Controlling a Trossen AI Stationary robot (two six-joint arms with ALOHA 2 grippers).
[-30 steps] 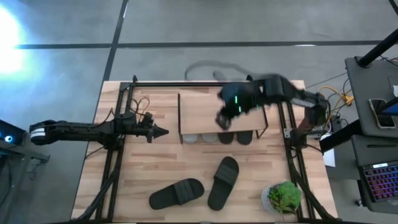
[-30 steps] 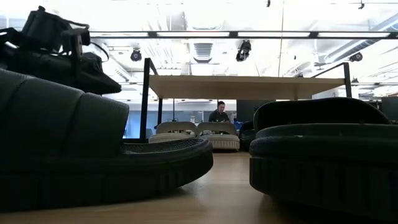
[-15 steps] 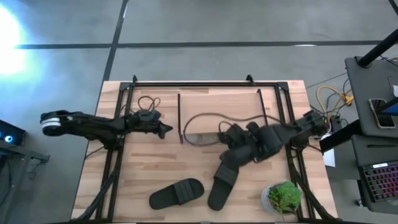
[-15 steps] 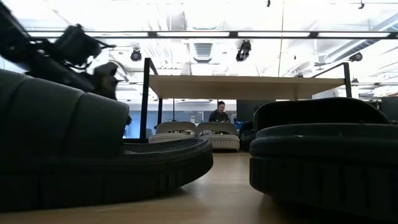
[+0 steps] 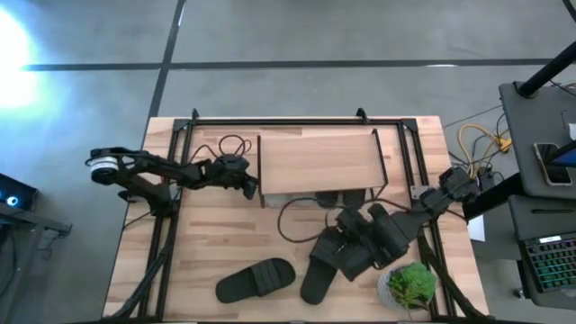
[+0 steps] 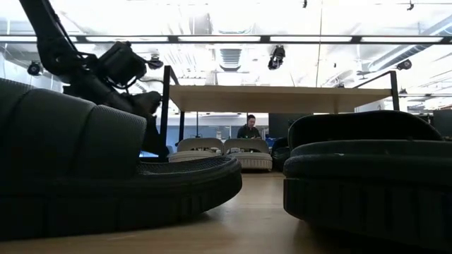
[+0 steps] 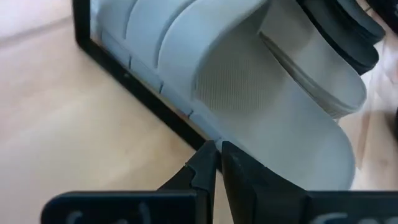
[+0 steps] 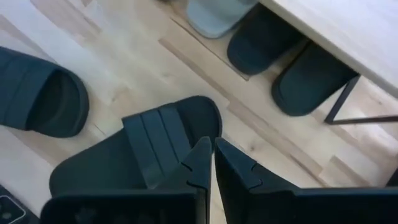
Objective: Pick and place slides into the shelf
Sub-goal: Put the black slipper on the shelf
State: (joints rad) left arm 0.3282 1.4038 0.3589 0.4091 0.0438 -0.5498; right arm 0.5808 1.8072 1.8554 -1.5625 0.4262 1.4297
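Hovering shut over a black slide (image 8: 134,155), the right gripper (image 8: 208,163); left gripper (image 7: 216,163), closed, seemingly touches a grey slide (image 7: 249,81).

Bright white glare is shining on the grey floor (image 5: 18,54), and long ceiling lights (image 6: 233,14) are glowing overhead.

Robotics lab: ceiling lights (image 6: 154,62), laptop (image 5: 551,261).

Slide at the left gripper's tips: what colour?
Light grey slide, under the shelf; clearest in the left wrist view.
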